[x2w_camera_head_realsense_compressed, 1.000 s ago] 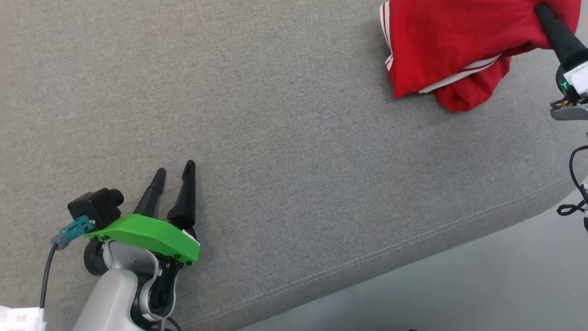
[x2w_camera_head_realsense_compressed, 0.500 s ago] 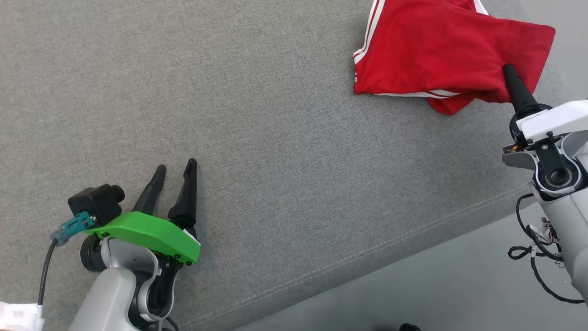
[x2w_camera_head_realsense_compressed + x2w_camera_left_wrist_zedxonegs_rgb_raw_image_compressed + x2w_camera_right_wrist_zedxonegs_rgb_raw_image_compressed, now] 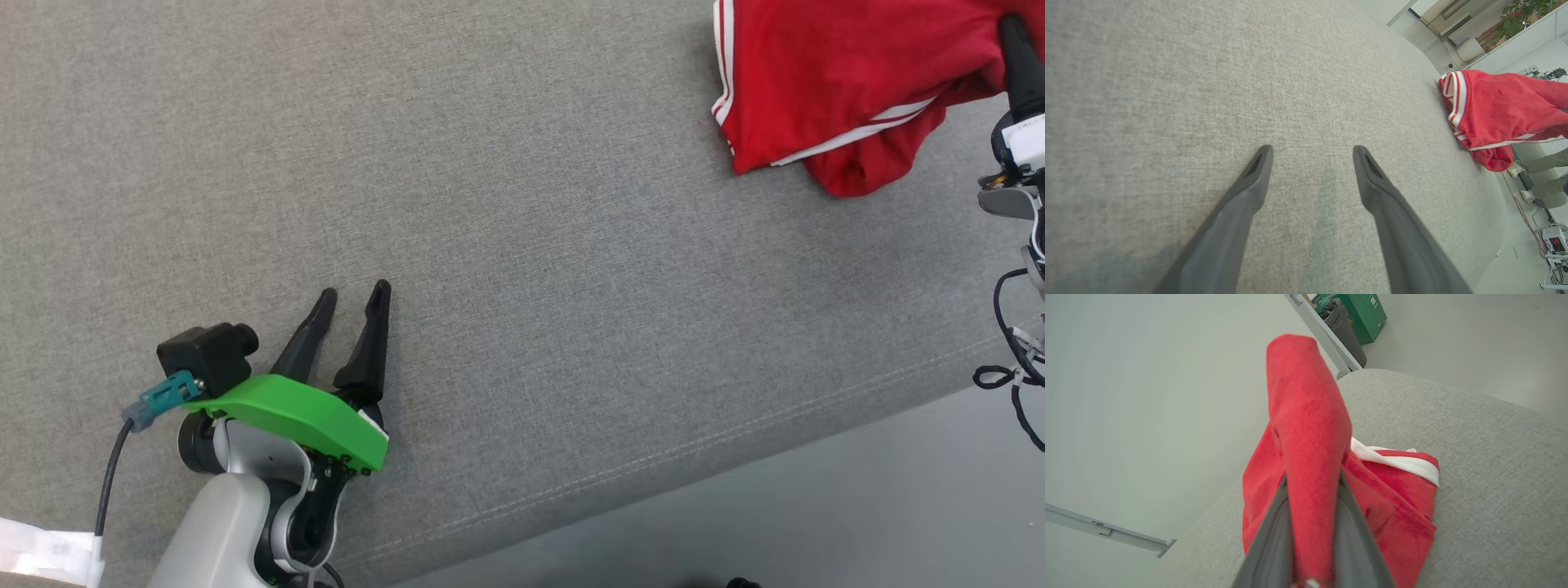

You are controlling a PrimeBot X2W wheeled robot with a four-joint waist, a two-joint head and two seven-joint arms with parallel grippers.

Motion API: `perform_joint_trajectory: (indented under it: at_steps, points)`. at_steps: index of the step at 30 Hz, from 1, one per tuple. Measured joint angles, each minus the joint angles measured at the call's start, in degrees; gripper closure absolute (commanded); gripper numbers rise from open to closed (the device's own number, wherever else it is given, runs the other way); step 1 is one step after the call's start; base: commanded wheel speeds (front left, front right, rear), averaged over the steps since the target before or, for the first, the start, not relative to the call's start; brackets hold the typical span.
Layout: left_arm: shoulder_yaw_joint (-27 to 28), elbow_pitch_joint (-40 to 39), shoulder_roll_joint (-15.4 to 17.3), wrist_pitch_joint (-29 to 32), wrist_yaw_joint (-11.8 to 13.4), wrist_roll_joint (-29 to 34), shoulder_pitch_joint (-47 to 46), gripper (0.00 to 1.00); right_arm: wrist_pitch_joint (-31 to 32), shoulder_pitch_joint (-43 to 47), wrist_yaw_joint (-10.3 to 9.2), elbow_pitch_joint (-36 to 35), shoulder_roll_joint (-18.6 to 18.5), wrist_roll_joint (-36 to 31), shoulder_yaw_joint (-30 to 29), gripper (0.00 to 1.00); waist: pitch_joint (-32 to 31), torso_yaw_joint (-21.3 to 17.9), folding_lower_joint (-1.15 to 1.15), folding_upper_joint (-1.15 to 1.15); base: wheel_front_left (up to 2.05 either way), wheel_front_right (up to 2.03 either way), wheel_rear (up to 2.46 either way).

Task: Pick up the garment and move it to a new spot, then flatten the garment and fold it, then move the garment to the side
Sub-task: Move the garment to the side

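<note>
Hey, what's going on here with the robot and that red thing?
The right gripper is shut on a fold of the red garment, which lies bundled near the far right edge of the grey cushion. The left gripper is open and empty over bare cushion. The garment is folded over in layers.

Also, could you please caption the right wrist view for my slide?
Right gripper with fingers shut on a raised fold of the red garment over the grey cushion.
</note>
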Motion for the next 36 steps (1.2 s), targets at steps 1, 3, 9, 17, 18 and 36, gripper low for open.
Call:
perform_joint_trajectory:
  at_steps: [1, 3, 9, 17, 18, 36]
  points:
    - [-0.1, -0.1, -0.1, 0.1, 0.0, 0.0, 0.0, 0.0, 0.0, -0.4, -0.51, 0.5, 0.0, 0.0, 0.0, 1.0, 0.2, 0.3, 0.0, 0.0, 0.0, 0.0, 0.0]
    - [-0.2, -0.4, -0.2, 0.5, 0.0, 0.0, -0.1, 0.0, 0.0, -0.8, -1.32, 1.9, -0.1, 0.0, 0.0, 1.0, 0.5, 0.9, 0.0, 0.0, 0.0, 0.0, 0.0]
    - [-0.3, -1.3, -0.6, 0.5, 0.0, 0.0, -0.2, 0.0, -0.5, -2.3, -2.44, 4.6, 0.2, -0.5, -0.2, 0.64, 1.8, 2.6, 0.0, 0.0, 0.0, 0.0, 0.0]
    - [-0.2, -1.9, -0.9, -0.1, 0.0, 0.0, -0.3, 0.0, -3.9, -4.5, -4.92, 8.8, 1.3, -2.8, -0.2, 0.0, 2.7, 3.3, 0.0, 0.0, 0.0, 0.0, 0.0]
    - [-0.1, -1.9, -0.9, -0.1, 0.0, 0.0, -0.2, 0.0, -4.2, -4.5, -5.09, 9.4, 1.2, -3.0, -0.1, 0.0, 2.7, 3.3, 0.0, 0.0, 0.0, 0.0, 0.0]
    - [0.4, -0.9, -0.6, -0.6, 0.0, 0.0, -0.2, 0.0, -7.5, -4.5, -9.99, 16.2, 0.3, -9.6, 1.1, 0.0, 1.0, 2.1, 0.0, 0.0, 0.0, 0.0, 0.0]
